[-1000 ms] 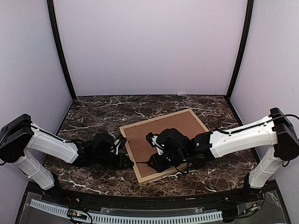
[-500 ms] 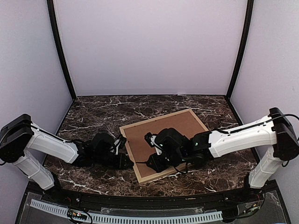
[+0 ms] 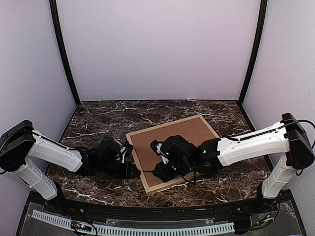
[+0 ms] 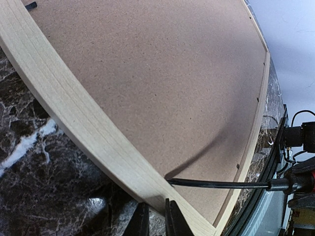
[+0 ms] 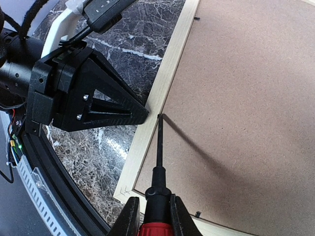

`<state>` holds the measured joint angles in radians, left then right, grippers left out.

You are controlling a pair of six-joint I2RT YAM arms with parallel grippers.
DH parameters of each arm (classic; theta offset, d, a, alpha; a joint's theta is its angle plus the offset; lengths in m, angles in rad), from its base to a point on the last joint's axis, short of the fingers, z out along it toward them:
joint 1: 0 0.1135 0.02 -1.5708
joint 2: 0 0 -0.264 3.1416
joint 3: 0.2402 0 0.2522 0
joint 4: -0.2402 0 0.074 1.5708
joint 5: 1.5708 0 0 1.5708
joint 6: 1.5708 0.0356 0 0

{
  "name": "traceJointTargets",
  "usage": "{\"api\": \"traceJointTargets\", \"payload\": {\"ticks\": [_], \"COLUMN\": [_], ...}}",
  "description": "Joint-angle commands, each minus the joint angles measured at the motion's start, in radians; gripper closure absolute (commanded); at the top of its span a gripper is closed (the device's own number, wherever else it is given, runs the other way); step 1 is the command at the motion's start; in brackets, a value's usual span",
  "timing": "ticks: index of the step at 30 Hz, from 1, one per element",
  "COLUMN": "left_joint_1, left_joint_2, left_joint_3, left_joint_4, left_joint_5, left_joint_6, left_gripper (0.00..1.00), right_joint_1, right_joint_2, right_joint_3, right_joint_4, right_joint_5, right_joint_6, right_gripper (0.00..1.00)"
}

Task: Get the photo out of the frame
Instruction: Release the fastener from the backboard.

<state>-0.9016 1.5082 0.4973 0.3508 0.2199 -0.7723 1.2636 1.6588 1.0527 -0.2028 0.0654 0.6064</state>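
The frame [image 3: 162,125] of light wood lies face down on the marble table, its brown backing board [image 3: 184,132] facing up. The photo is hidden beneath that board. My right gripper [image 5: 154,205] is shut on a screwdriver [image 5: 159,147] with a red handle and a thin black shaft. The shaft's tip sits at the seam between the board [image 5: 246,98] and the frame's left rail [image 5: 167,73]. My left gripper [image 4: 155,219] is closed on the outer edge of that same rail [image 4: 74,118], opposite the screwdriver shaft [image 4: 221,185].
Small black retaining tabs [image 5: 197,214] stick out along the frame's inner edge. The black front rim of the table [image 5: 59,187] runs close to the frame's near corner. Purple walls close off the back and sides.
My right gripper and the screwdriver have crept slightly left toward the frame's left rail. The left arm and the frame have not moved.
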Motion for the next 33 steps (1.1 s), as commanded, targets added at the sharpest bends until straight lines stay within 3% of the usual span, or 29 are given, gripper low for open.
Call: {"api": "traceJointTargets", "payload": {"ticks": [1,18,33], "left_joint_1": [-0.012,-0.015,-0.017], "left_joint_2": [0.027,-0.016,-0.092], "left_joint_3": [0.004,-0.023,-0.022], "left_joint_4": [-0.014,-0.026,-0.132], "left_joint_5": [-0.024,-0.052,-0.124], "left_joint_6": [0.018,-0.003,-0.022], "left_gripper": [0.87,0.87,0.85], "right_joint_1": [0.098,0.102,0.090], "right_joint_2": [0.029,-0.012,-0.102], "right_joint_3": [0.063,0.034,-0.053], "right_joint_4": [0.280,0.261,0.239], "right_joint_5": [-0.305,-0.246,-0.180], "right_joint_6": [-0.029,-0.040,-0.053], "right_gripper": [1.00,1.00,1.00]}}
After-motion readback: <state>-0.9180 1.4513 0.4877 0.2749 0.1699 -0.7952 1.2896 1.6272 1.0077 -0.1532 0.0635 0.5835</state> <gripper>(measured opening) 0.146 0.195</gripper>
